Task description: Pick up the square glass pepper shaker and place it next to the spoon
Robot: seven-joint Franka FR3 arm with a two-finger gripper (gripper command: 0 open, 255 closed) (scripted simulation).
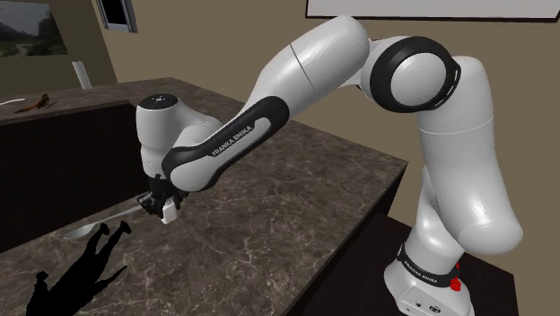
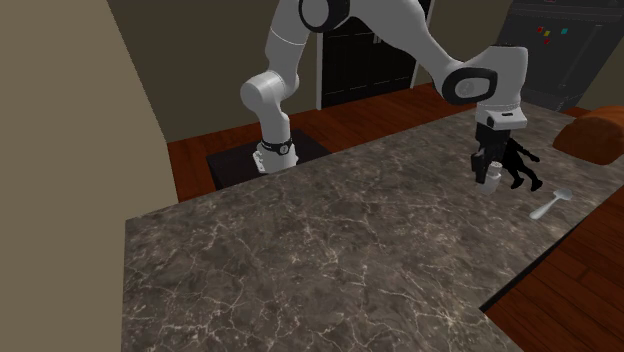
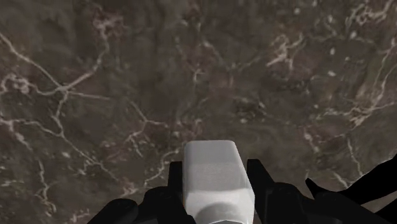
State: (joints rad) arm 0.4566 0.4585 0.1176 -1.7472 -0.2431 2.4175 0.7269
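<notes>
The end effector (image 3: 214, 183) is being shown clamped on the pepper shaker (image 3: 213, 175): in the wrist view the two black fingers (image 3: 176, 188) are pressing on its opposite flat sides, with the veined dark stone of the tabletop (image 3: 127, 76) lying beyond its free end.

The move to come is being judged to turn on one relation, the way from the held shaker to the spoon (image 1: 97, 223). In the shoulder view the spoon is lying on the tabletop (image 1: 296, 179) just to the left of the end effector (image 1: 161, 207) and a little nearer the camera. Its long axis is slanted, so that its thin end is pointing towards the shaker (image 1: 169, 214). In the second exterior view the spoon (image 2: 550, 207) is seen near the right of the end effector (image 2: 491, 170), close to the tabletop's edge (image 2: 520, 275). A short travel along that line is being called for, with room left so that the spoon is not being knocked.

The shaker (image 2: 492, 178) is being carried upright, its long axis running along the fingers. It is rendered as a plain white, square-sided block with softened corners, and no glassy look is showing. Whether its base is touching the stone cannot be told; it is judged to be hanging just above.
</notes>
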